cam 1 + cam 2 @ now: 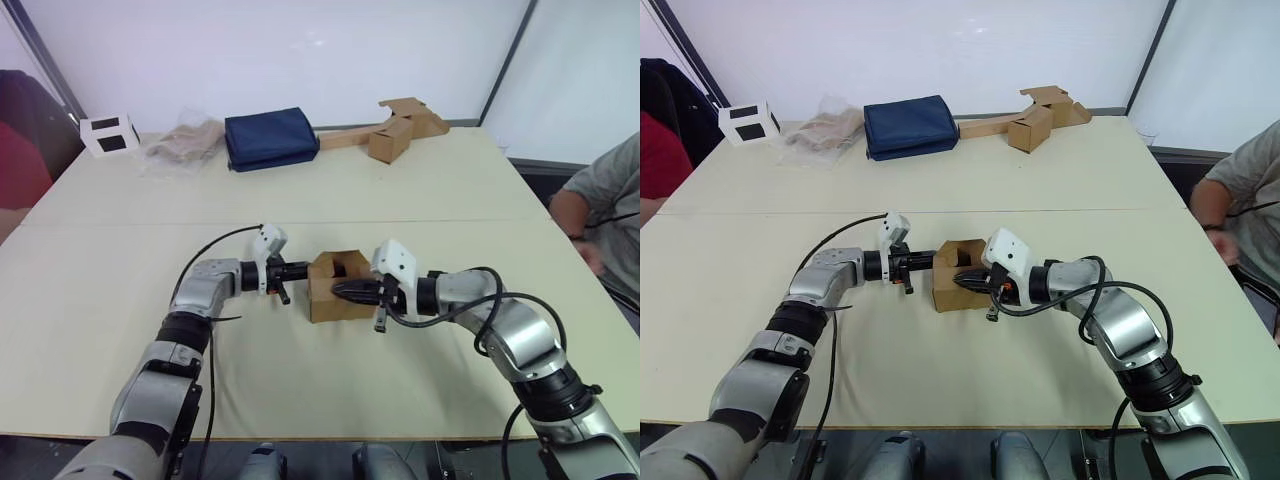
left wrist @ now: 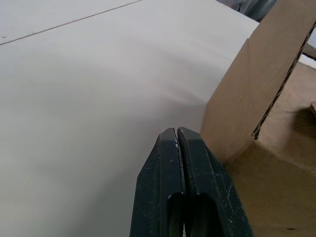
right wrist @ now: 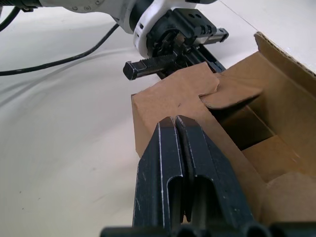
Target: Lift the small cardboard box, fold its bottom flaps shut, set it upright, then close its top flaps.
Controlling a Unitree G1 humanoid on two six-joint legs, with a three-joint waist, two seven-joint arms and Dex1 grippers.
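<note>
The small, plain brown cardboard box (image 1: pixel 337 288) rests on the cream-coloured table (image 1: pixel 120 300), near the centre of the robot's side, between the two grippers. Its open end faces up and slightly toward the robot's right, with notched flaps partly folded over the opening; which way its long axis runs cannot be told. The left gripper (image 1: pixel 296 270) meets the box's left wall from outside, fingers pressed together with nothing between them. The right gripper (image 1: pixel 348 291) reaches over the box's right side, fingers likewise pressed together and empty, tips lying on a flap. Well apart, along the far edge, stand a white cube with black squares (image 1: pixel 110 135), a crumpled clear plastic bag (image 1: pixel 185 142), a folded navy cloth bag (image 1: pixel 270 138) and a smaller brown cardboard cube joined to a long cardboard strip (image 1: pixel 390 130). A person's arm (image 1: pixel 600 215) shows at the table's right edge.
</note>
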